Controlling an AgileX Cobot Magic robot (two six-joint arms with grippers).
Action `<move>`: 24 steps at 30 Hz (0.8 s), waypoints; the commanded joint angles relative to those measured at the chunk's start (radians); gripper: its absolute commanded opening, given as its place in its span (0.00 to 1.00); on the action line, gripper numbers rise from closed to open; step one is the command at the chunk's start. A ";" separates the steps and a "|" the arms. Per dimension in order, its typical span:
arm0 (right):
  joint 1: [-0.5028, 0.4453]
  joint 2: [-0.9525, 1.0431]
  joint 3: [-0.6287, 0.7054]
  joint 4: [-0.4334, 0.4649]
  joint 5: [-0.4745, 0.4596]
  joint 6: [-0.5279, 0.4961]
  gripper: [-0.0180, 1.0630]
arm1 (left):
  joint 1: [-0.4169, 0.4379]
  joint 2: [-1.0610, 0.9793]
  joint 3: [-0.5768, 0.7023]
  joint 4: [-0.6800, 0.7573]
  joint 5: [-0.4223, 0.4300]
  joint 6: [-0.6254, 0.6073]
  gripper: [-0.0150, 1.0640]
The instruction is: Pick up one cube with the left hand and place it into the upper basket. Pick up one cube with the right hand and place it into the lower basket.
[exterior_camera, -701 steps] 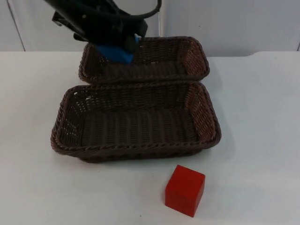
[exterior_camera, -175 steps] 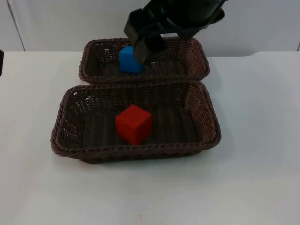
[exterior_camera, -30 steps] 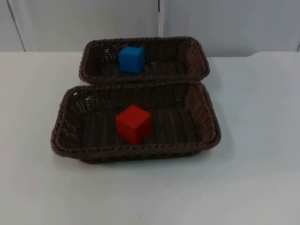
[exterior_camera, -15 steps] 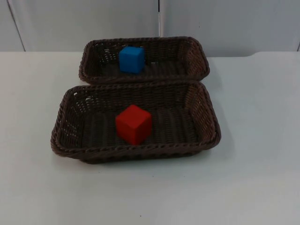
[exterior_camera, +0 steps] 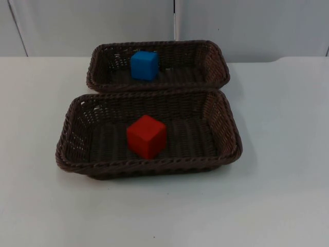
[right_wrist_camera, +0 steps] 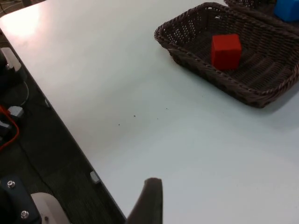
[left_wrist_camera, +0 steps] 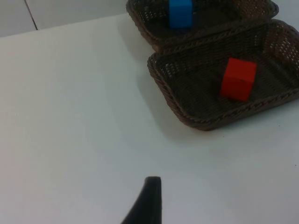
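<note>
Sitting settled, the blue cube (exterior_camera: 144, 65) filled the upper basket (exterior_camera: 216, 64), the red cube (exterior_camera: 147, 136) the lower basket (exterior_camera: 226, 128); little risk remained beyond a stray arm nudging the wicker, with both grippers back off the baskets, their finger state impossible to tell

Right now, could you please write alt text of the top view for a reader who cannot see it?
Two brown wicker baskets sit on a white table, one behind the other. The upper basket holds a blue cube; the lower basket holds a red cube. A grey partition wall stands behind.

blue cube (exterior_camera: 144, 65), red cube (exterior_camera: 147, 136), brown woven baskets (exterior_camera: 226, 149), white table (exterior_camera: 288, 180).
</note>
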 commanded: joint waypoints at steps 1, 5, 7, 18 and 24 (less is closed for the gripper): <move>0.000 -0.003 0.002 0.004 -0.005 -0.016 0.74 | -0.001 -0.004 0.004 0.006 0.000 -0.009 0.80; 0.000 -0.003 0.002 0.014 -0.005 -0.016 0.74 | -0.001 -0.004 0.004 0.006 0.000 -0.009 0.80; 0.000 -0.003 0.002 0.014 -0.005 -0.016 0.74 | -0.001 -0.004 0.004 0.006 0.000 -0.009 0.80; 0.000 -0.003 0.002 0.014 -0.005 -0.016 0.88 | -0.001 -0.004 0.004 0.006 0.000 -0.009 0.94; 0.000 -0.003 0.002 0.007 -0.005 -0.010 0.99 | -0.001 -0.004 0.004 0.006 0.000 -0.009 0.99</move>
